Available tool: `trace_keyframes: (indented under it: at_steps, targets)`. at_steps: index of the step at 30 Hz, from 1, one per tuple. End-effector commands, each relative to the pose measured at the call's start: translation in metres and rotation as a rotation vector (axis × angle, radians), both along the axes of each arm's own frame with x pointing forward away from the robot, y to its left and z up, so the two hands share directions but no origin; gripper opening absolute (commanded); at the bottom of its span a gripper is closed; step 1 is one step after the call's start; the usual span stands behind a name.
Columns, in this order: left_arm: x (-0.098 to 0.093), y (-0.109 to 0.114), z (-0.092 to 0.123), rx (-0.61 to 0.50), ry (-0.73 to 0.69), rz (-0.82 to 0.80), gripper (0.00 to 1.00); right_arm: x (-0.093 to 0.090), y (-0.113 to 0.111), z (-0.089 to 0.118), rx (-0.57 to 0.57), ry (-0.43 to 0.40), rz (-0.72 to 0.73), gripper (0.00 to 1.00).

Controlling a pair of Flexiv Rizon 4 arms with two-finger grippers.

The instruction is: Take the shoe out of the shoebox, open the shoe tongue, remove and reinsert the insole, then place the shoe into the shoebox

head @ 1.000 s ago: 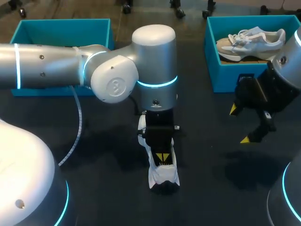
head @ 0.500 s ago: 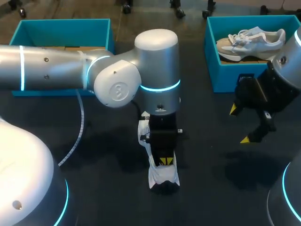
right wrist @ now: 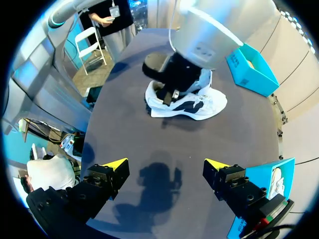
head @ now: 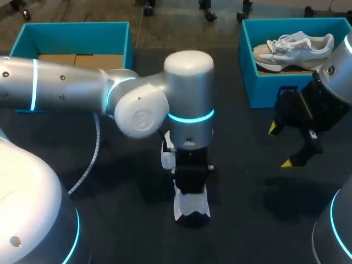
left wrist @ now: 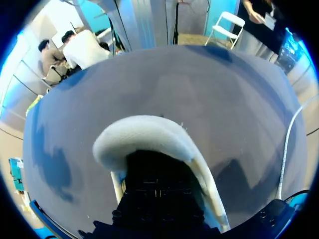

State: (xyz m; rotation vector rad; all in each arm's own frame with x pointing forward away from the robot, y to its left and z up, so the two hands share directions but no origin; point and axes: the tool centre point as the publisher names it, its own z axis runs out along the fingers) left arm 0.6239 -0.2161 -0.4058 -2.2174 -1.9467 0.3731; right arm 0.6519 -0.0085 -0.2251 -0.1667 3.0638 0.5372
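White shoe (head: 190,208) on bench (head: 126,220), lower middle of frame. Left claw (head: 191,184) down inside shoe opening from above, likely going for insole; fingers shut. Right claw (head: 280,146) spread, empty, hovering right, clear of work. Teal shoebox (head: 77,33) upper left, for return.

Overhead room light is illuminating the dark table (head: 247,181) evenly. The left arm (head: 190,82) is showing soft highlights on its silver housing, and its cyan ring (head: 191,116) is glowing. The right gripper (right wrist: 165,163) is casting a soft-edged shadow (right wrist: 159,180) directly beneath itself. The shoe (left wrist: 144,133) collar is catching light while its interior is lying dark.
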Motion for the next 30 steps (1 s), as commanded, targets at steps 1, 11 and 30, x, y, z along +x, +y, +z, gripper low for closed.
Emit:
trace_keyframes:
  at_steps: [1, 11, 30]
  targets:
    - [-0.006, -0.003, -0.009, 0.016, -0.08, 0.027, 0.0, 0.001, 0.001, -0.001, -0.002, 0.001, 0.001, 1.0]
    - [0.023, 0.007, -0.006, 0.05, -0.164, 0.096, 0.0, 0.001, 0.001, -0.001, -0.002, 0.001, 0.001, 1.0]
    - [-0.01, -0.018, 0.004, -0.009, -0.162, 0.02, 0.0, 0.001, 0.001, -0.001, -0.002, 0.001, 0.001, 1.0]
